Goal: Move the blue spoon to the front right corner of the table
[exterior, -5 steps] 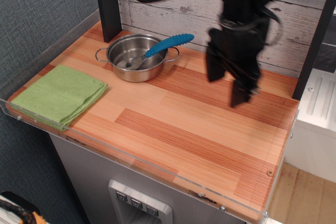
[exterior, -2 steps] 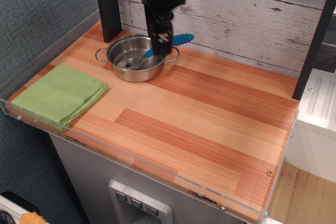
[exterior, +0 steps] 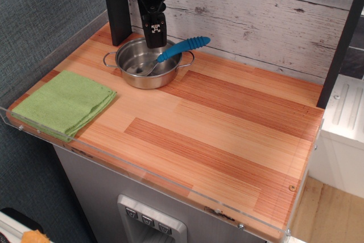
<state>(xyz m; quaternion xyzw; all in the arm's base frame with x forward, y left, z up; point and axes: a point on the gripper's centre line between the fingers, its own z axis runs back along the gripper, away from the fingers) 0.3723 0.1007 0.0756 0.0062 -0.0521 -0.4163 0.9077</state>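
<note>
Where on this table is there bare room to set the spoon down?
Free: the whole right half of the table, from the pot to the right rim, including the front right corner. Crowded: the back left, with pot, blue spoon and gripper, and the green cloth front left.

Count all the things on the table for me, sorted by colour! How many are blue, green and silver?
Blue: 1, the blue-handled spoon resting in the pot
Green: 1, the folded green cloth
Silver: 1, the shiny round metal pot with two handles
Total: 3 things on the striped wooden table
</note>
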